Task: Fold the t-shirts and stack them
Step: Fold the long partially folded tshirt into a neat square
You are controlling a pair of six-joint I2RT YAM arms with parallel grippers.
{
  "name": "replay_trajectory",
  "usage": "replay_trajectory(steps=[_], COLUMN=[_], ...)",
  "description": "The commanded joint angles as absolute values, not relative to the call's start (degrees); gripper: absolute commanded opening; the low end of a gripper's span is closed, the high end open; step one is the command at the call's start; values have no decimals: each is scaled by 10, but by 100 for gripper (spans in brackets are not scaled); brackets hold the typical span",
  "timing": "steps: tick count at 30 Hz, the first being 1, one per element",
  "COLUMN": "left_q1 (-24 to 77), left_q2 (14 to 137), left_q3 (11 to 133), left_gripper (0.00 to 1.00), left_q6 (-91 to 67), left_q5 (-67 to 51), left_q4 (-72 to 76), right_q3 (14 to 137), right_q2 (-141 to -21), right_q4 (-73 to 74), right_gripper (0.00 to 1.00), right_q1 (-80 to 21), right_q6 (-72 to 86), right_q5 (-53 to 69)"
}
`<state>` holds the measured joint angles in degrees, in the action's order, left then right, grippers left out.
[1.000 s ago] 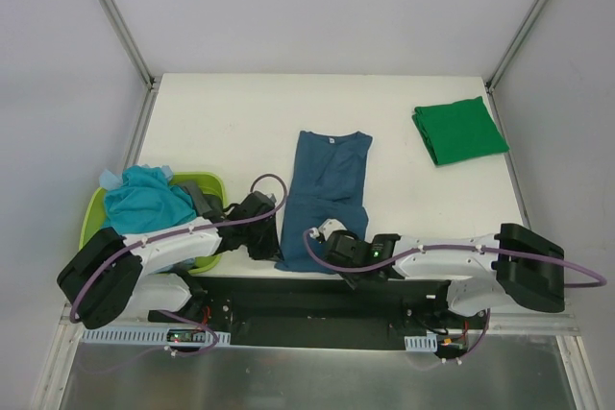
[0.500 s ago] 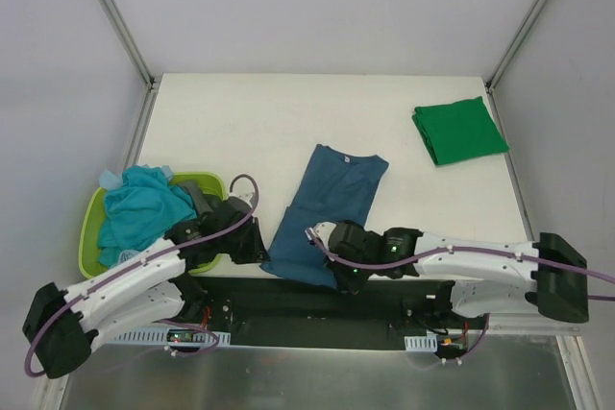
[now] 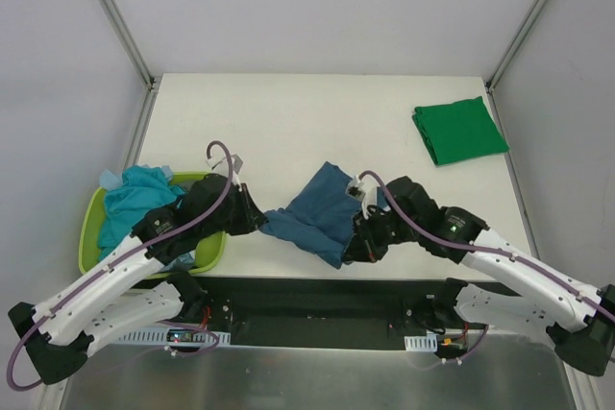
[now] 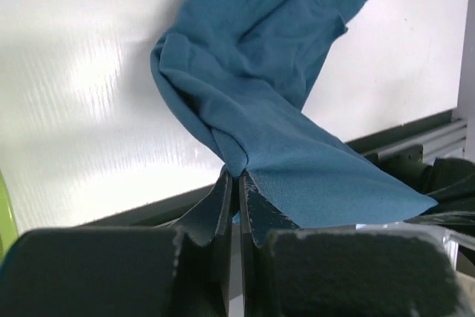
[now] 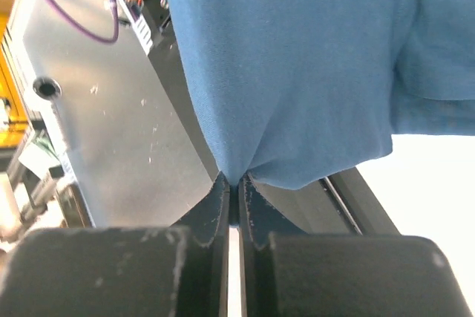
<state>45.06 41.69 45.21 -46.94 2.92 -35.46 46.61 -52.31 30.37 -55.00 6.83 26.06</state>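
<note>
Left end effector [image 4: 237, 183] and right end effector [image 5: 236, 183] each pinch the teal-blue t-shirt [image 3: 322, 206], bunched between them; the lime-green basket [image 3: 87, 237] left of them, partly arm-hidden, holds a turquoise t-shirt [image 3: 139, 199]

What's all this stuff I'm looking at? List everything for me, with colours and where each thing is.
blue t-shirt: one, dark teal-blue, bunched at the table's near edge, strung between the two hands.
green t-shirt: one, bright green, folded, far right of the table.
turquoise t-shirt: one, light turquoise, heaped in the basket.
basket: one, lime green, near left corner of the table.
table: one, white.
left hand: one, black, shut on the blue t-shirt's left end.
right hand: one, black, shut on its right end.
</note>
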Motion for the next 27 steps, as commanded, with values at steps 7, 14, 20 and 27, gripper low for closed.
replay_trajectory(steps=[7, 14, 20, 27], left_q1=[447, 407, 371, 353], left_q2=[641, 818, 975, 1121], left_q3=[625, 745, 869, 994], left_gripper=[0, 0, 0, 0], left_q6=[-375, -343, -312, -285], left_q5=[163, 107, 39, -12], left_q4=[-290, -289, -287, -287], right_q3=[446, 437, 437, 423], right_q2=[-490, -535, -613, -690], right_q4=[343, 339, 275, 191], right_gripper=[0, 0, 0, 2], right_q1=[-337, -207, -129, -62], right_q6=[83, 70, 64, 83], right_q5=[333, 380, 371, 370])
